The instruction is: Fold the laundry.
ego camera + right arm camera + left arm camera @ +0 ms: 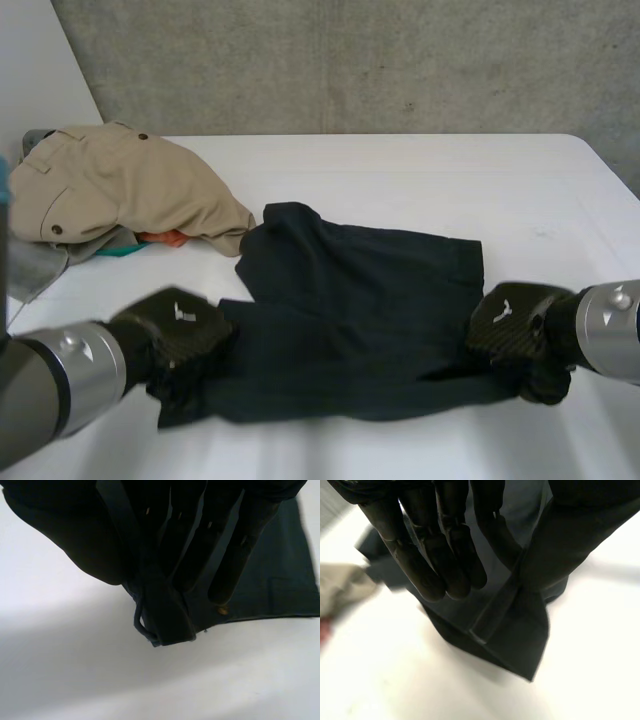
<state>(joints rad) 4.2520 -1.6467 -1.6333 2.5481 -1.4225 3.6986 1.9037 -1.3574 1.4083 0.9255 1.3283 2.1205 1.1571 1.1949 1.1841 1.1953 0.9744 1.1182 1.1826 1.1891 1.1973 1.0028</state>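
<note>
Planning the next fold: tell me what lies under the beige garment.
Under the beige garment, a grey cloth, a teal piece and an orange piece poke out at its near edge. The rest of them is covered.

Shirt (360, 310) held in both hands, near edge off table (540, 200), right of clothes pile (120, 190).
</note>
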